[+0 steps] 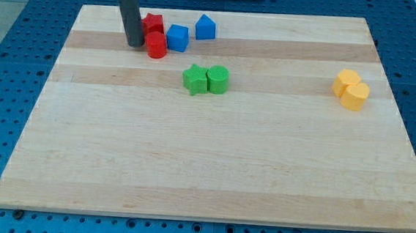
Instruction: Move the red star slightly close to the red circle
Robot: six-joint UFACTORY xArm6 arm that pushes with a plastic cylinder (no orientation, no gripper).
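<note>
Pincer we have none, only our tip [134,44], resting at nine o'clock of the red circle [156,44], a squat cylinder touching the jagged red star [152,22] at its twelve o'clock on the bench [212,161].

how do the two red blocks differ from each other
The red star has a pointed outline; the red circle is a round cylinder. The star lies nearer the view's top, the circle just below it. My tip stands right beside the circle at its left, while the rod's shaft partly hides the star's left edge. Both share the same red and sit close together.
</note>
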